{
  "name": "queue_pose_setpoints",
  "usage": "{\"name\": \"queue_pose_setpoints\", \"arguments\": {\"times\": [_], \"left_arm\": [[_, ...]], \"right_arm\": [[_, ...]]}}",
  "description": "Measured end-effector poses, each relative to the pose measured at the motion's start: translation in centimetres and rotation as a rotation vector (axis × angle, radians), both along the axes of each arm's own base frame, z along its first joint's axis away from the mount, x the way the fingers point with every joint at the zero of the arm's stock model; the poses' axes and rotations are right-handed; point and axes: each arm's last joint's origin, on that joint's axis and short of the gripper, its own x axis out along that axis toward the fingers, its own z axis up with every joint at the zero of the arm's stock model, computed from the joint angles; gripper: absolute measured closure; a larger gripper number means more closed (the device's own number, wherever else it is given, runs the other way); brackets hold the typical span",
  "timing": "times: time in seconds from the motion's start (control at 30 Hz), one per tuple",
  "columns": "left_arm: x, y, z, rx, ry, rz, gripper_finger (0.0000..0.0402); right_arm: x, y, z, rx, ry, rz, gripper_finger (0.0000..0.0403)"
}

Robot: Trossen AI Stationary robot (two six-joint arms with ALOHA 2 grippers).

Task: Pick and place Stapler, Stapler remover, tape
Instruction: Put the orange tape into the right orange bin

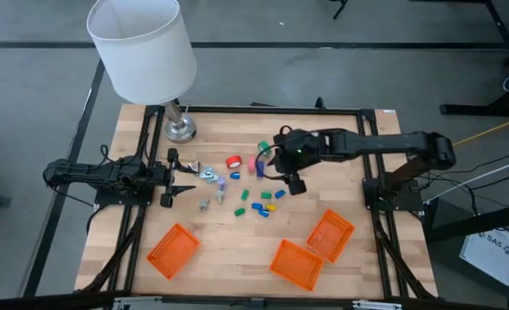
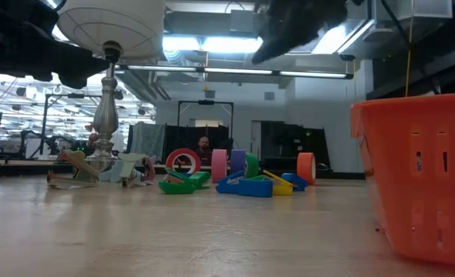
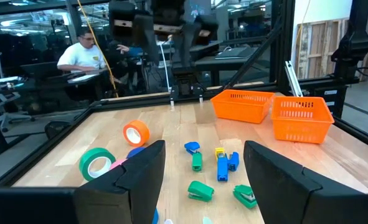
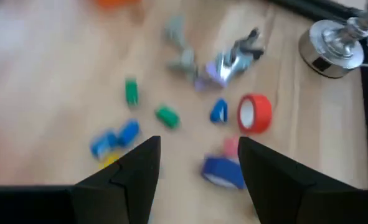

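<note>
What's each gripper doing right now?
Left gripper: open, empty, at the table's left edge.
Right gripper: open, empty, above the pink tape roll.

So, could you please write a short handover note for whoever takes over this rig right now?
Left end effector: open, empty, at the pile's left edge.
Right end effector: open, empty, above the pile's right side.
Things: red tape roll, the other rolls, small staplers and removers lie loose mid-table.
Three orange baskets sit near the front edge and look empty.
Done: nothing placed.
Left: everything.
</note>
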Motion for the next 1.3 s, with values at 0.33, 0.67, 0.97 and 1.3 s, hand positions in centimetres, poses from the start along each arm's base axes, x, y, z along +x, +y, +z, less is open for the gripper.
{"name": "queue_pose_setpoints", "arguments": {"times": [0.33,0.67,0.97,1.3], "left_arm": [[0.0,0.0,0.0,0.000,0.000,0.000,0.0186],[0.0,0.0,0.0,0.000,0.000,0.000,0.0187],[0.0,0.0,0.0,0.000,0.000,0.000,0.0187],[0.0,0.0,0.0,0.000,0.000,0.000,0.0187]], "right_arm": [[-0.2,-1.4,-4.1,-0.496,0.394,0.088,0.0183],[0.5,-2.2,-6.8,-0.569,0.544,0.172,0.0183],[0.5,-4.2,-8.8,-0.488,0.637,0.165,0.0183],[0.1,-5.7,-9.4,-0.489,0.700,0.238,0.0183]]}}
